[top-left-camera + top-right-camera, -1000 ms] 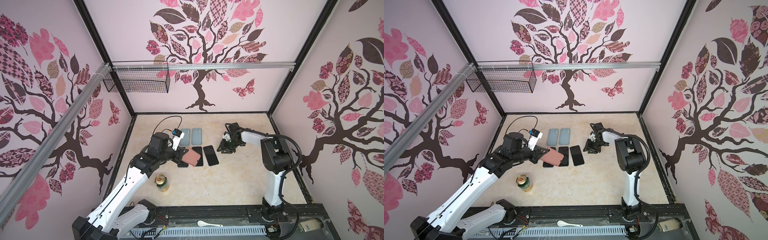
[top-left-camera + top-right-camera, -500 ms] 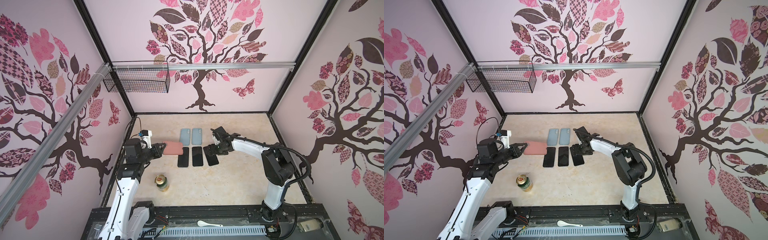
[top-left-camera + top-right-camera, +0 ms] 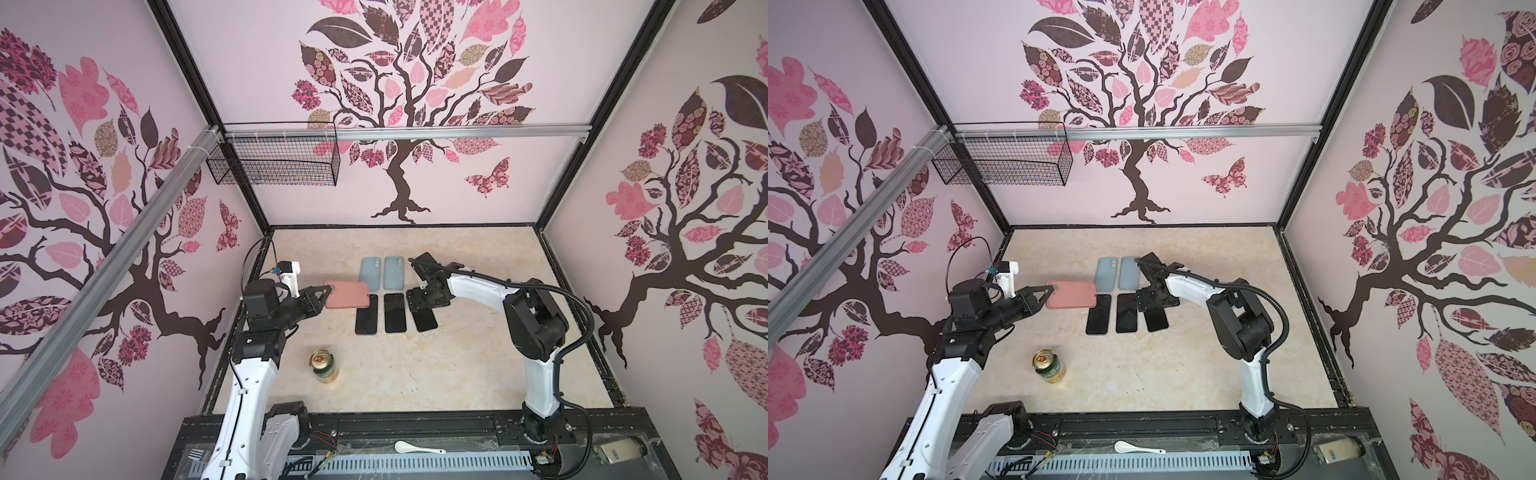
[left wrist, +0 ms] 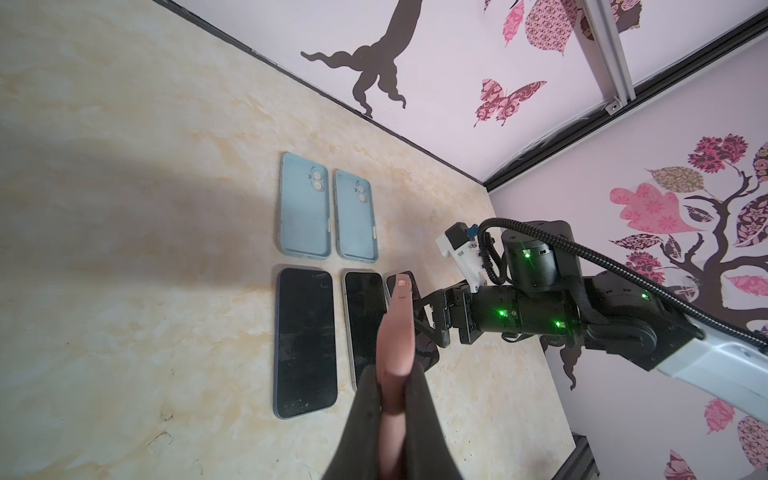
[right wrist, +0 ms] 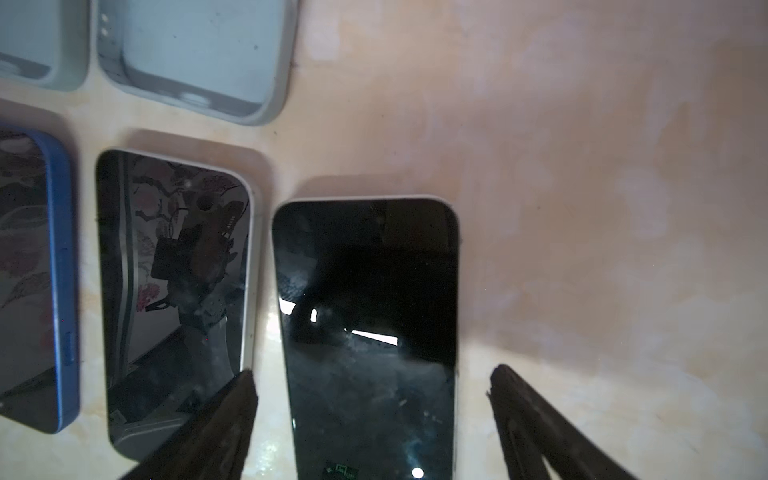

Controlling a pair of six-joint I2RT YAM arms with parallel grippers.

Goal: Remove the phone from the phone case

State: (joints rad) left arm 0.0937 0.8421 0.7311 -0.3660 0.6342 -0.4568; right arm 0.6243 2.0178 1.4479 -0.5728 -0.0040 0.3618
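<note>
Left hand (image 3: 326, 291) pinches the salmon-pink silicone case (image 3: 348, 295) by one edge, left of the pale-blue empty cases (image 3: 370, 272); it may slip. Right hand (image 5: 374, 379) gapes astride the bare black phone (image 5: 365, 291) lying near them; retreating could drag it.

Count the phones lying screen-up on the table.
3, side by side in one row: left phone, middle phone, right phone, its far end covered by the right arm. Whether the raised pink case holds another cannot be told.
</note>
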